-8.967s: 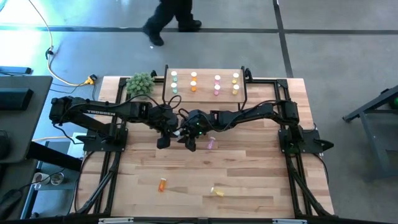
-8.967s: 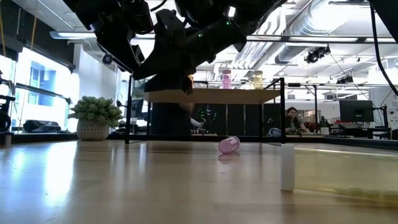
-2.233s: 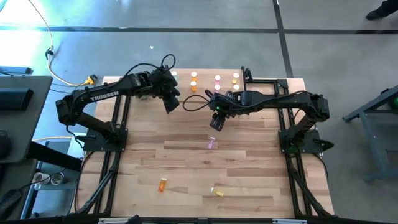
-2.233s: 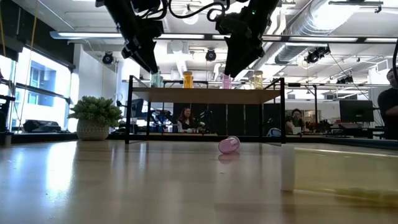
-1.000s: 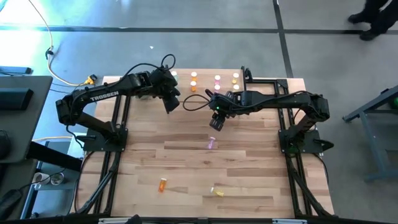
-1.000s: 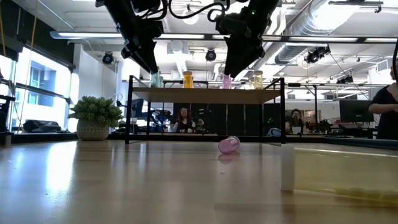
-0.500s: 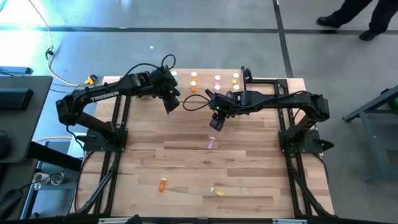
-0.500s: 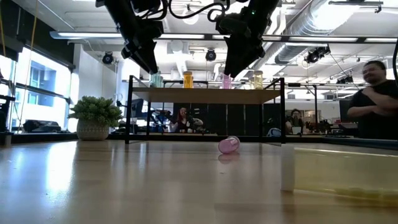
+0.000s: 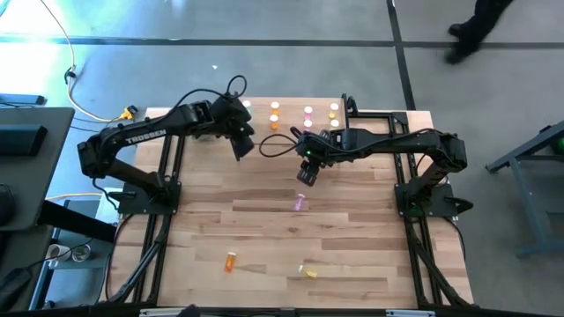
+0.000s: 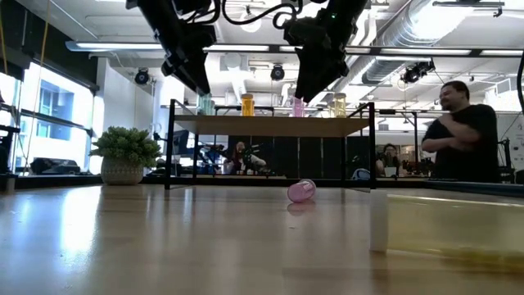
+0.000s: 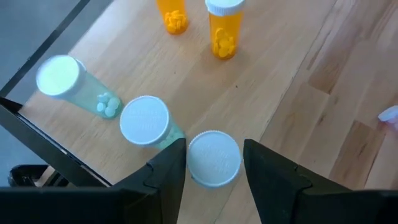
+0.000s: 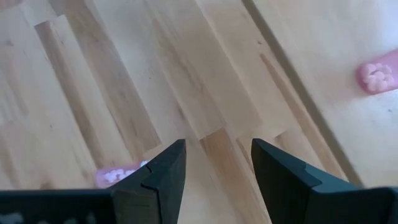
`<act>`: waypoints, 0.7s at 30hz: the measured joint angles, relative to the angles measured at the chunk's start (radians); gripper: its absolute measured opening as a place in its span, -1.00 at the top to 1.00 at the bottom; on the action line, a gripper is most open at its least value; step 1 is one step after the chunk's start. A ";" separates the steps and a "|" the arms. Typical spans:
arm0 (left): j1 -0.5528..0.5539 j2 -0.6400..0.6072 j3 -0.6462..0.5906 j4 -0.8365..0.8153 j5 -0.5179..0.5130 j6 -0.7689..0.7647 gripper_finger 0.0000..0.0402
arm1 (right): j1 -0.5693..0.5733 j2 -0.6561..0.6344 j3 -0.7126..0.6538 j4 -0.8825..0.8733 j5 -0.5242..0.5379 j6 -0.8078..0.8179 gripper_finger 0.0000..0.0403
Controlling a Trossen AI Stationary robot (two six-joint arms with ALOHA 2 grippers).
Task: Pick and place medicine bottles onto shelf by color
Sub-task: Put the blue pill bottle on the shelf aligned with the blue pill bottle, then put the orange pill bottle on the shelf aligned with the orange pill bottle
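Two dark robot arms reach over a light wooden desk (image 9: pixel 352 255) toward a small raised shelf (image 10: pixel 270 125) at its far edge. The left hand (image 9: pixel 240 148) hangs above the shelf's left end, its fingers (image 11: pixel 168 171) closed around a white-capped bottle (image 11: pixel 213 158), probably green, though only the cap shows clearly. Just beside it stand two green bottles (image 11: pixel 144 120), with two orange bottles (image 11: pixel 222 31) a little further along. Pink and yellow bottles stand toward the shelf's right end. The right hand (image 9: pixel 305 175) hovers over the desk in front of the shelf, fingers (image 12: pixel 165 171) apart and holding nothing. Below it a pink bottle (image 9: pixel 300 202) lies on its side. An orange bottle (image 9: pixel 230 261) and a yellow bottle (image 9: pixel 308 271) lie near the front edge. A potted plant (image 10: pixel 124 154) sits at the far left.
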 joint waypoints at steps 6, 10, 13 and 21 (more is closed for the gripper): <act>0.000 -0.051 0.000 0.000 0.002 0.008 0.24 | 0.000 0.000 0.000 0.000 -0.031 0.000 0.14; 0.000 -0.092 0.000 0.000 0.002 0.006 0.24 | 0.000 0.000 0.000 0.000 -0.031 0.012 0.14; -0.002 -0.127 0.000 -0.016 0.003 0.004 0.24 | 0.006 0.000 0.000 0.000 -0.033 0.025 0.14; -0.064 -0.220 0.000 -0.093 0.076 -0.047 0.24 | 0.069 0.000 0.000 -0.036 -0.034 -0.039 0.14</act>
